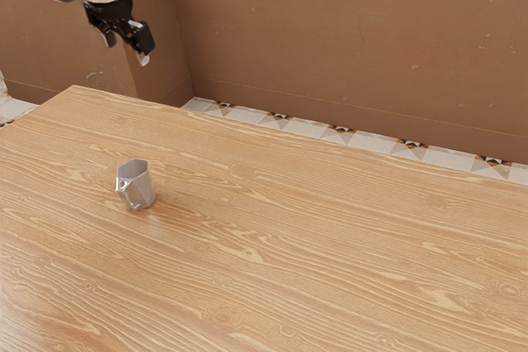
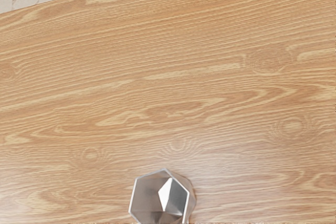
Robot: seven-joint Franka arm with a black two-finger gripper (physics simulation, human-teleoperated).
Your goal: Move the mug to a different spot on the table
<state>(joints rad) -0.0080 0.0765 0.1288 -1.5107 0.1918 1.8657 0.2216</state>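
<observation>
The faceted silver mug (image 1: 135, 184) is standing upright on the wooden counter (image 1: 313, 237), toward the exterior view's left, with bare wood all round it. In the wrist view the mug (image 2: 163, 198) is showing its open mouth from above. The gripper (image 1: 126, 49) is hanging well above the mug, its fingers spread apart and holding nothing. A patterned tile floor (image 1: 346, 133) is running behind the counter.

Mug (image 1: 134, 185) upright on counter (image 1: 330, 245), well below end effector (image 1: 126, 45), not touching it. End effector high over counter, roughly above mug. Floor (image 1: 313, 128) between counter and wall.
</observation>
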